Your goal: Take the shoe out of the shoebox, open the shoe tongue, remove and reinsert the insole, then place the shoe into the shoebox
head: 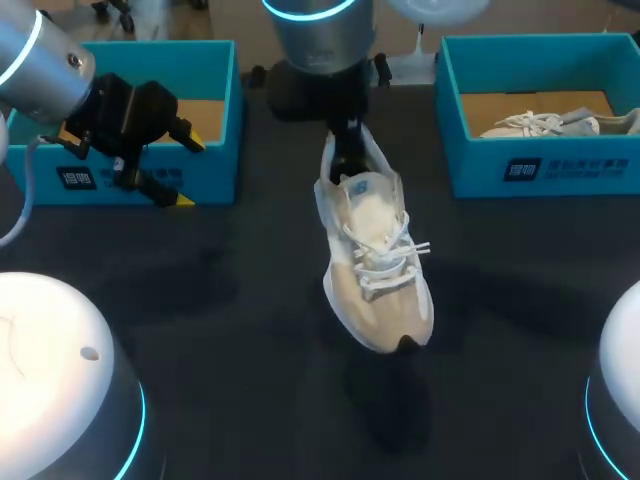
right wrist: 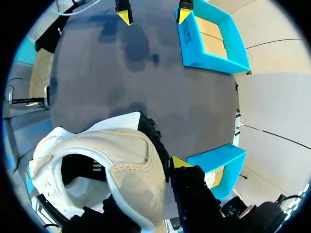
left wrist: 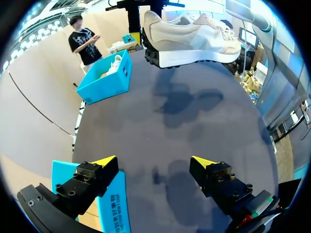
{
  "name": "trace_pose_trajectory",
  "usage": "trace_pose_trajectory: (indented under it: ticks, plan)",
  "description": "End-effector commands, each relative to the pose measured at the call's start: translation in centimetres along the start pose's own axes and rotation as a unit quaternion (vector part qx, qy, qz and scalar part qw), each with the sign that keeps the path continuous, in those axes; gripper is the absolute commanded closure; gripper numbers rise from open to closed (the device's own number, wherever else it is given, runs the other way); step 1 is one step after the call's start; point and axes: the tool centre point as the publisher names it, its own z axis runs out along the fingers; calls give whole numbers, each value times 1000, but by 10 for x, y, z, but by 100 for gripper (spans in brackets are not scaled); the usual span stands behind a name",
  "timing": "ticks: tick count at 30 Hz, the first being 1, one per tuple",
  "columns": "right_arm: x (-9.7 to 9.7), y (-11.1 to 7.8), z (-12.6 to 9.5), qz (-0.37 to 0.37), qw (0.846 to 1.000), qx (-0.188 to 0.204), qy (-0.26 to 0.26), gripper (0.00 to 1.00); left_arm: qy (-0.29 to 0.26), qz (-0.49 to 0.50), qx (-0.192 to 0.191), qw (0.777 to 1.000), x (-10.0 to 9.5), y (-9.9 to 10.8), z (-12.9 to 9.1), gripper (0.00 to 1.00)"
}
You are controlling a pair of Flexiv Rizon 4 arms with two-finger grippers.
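A white and beige shoe [head: 375,260] hangs above the dark table, toe toward the front and laces up. My right gripper [head: 345,150] comes in from the back middle and is shut on its heel. In the right wrist view one yellow-tipped finger [right wrist: 181,162] presses outside the heel collar of the shoe [right wrist: 112,160]; the other is hidden inside. My left gripper [head: 188,168] stands open and empty over the front wall of the left shoebox [head: 215,110]. From the left gripper [left wrist: 153,165], the shoe [left wrist: 194,36] shows side-on, far ahead.
A second blue shoebox [head: 540,165] at the back right holds another white shoe [head: 550,123]. The left box shows only its brown floor. White rounded robot bases [head: 50,350] [head: 620,380] sit at both front corners. The shoe's shadow falls on the table [head: 250,300].
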Motion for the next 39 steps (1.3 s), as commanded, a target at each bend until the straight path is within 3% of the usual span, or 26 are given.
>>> trace_pose_trajectory:
  ticks: [1, 7, 12, 20, 39]
  plan:
    - [-1, -2, 1, -1, 1000, -3, 0, 100, 0, 0, -2, 1000, 0, 0, 0, 0]
    - [-2, -4, 2, 4, 1000, -5, 0, 100, 0, 0, -2, 1000, 0, 0, 0, 0]
    - [-42, -29, 14, 4, 1000, 3, -1, 100, 0, 0, -2, 1000, 0, 0, 0, 0]
    - [-96, -69, 16, -11, 999, -31, -33, 100, 0, 0, -2, 1000, 0, 0, 0, 0]
    - [-200, -185, 44, -15, 1000, 4, -17, 100, 0, 0, -2, 1000, 0, 0, 0, 0]
